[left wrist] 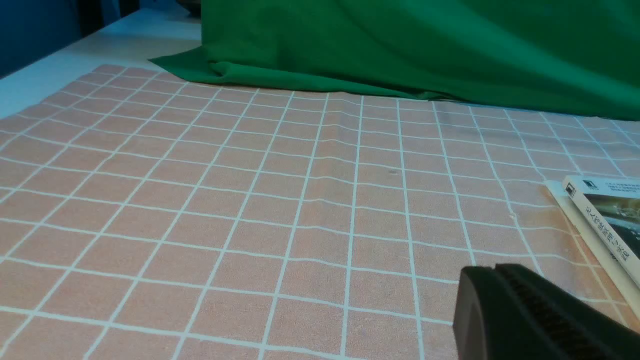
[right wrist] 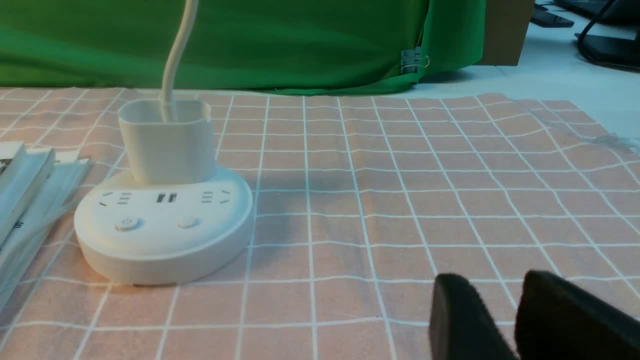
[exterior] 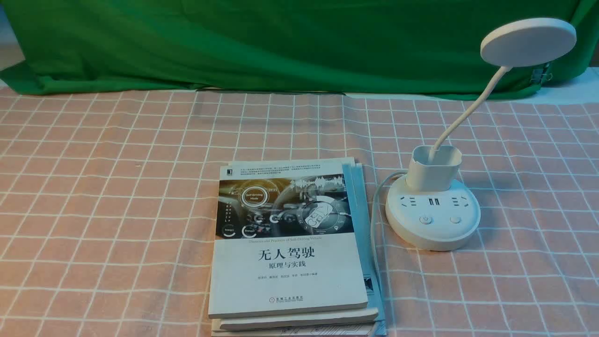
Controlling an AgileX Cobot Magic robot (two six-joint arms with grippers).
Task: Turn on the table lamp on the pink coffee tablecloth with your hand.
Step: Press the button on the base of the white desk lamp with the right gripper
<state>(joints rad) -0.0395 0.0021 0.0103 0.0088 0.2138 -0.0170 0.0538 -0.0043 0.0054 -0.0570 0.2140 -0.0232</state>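
Note:
The white table lamp stands at the right on the pink grid tablecloth. Its disc head is raised on the bent neck above the cup holder. Two round buttons sit on the front of the base. In the right wrist view the lamp base is ahead and to one side of my right gripper, which is open, empty and well apart from it. My left gripper is shut and empty above bare cloth. Neither gripper shows in the front view.
A stack of books lies in the middle beside the lamp, with the lamp's white cord between them. The books' edge shows in the left wrist view. A green backdrop cloth hangs at the back.

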